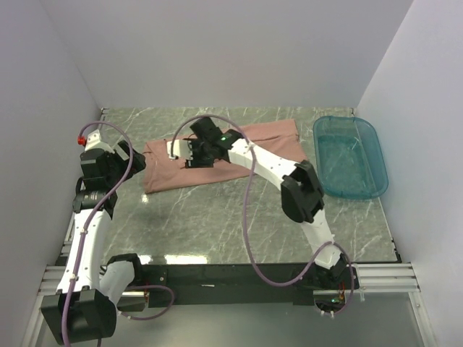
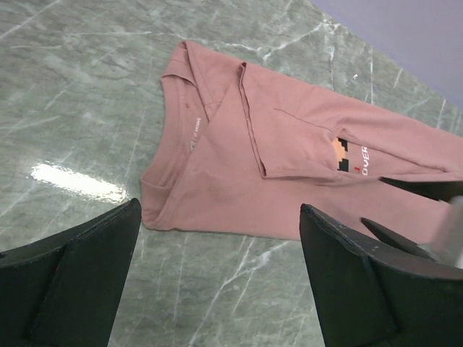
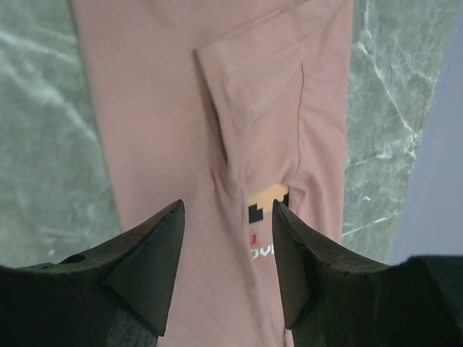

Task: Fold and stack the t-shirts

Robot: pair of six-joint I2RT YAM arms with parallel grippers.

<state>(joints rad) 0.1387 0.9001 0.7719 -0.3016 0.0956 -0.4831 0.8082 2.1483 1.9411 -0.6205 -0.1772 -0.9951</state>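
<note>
Clock reference: the top view, with 12 at the far wall and 6 at the arm bases.
Table (image 1: 217, 224): grey-green marble with pale veins, closed in by white walls.
T-shirt (image 1: 268, 137): dusty pink, lying flat on the table at about 12 o'clock. It stretches from 10 toward 1, with the collar end nearest the left arm.
T-shirt folds (image 2: 289, 166): both sides are turned in, which makes the body a long narrow band, and one sleeve (image 2: 293, 144) lies folded across the chest.
Print (image 3: 264, 210): orange and black pixel blocks with white letters under them, partly covered by the sleeve (image 3: 253, 94).
Right gripper (image 1: 187, 157): over the shirt's collar half at about 11 o'clock, with the arm reaching across from 5.
Right claw (image 3: 228, 210): the fingers are spread, with the print between the tips. They pinch nothing, and they do not touch the cloth (image 3: 159, 108).
Left gripper (image 1: 139, 160): at about 9 to 10 o'clock, just beside the shirt's collar edge.
Left claw (image 2: 221, 213): the jaws are wide apart and hold nothing. They are above bare marble and aimed at the shirt.
Tub (image 1: 351, 155): translucent teal, at about 2 o'clock, near the shirt's far end but apart from it.
</note>
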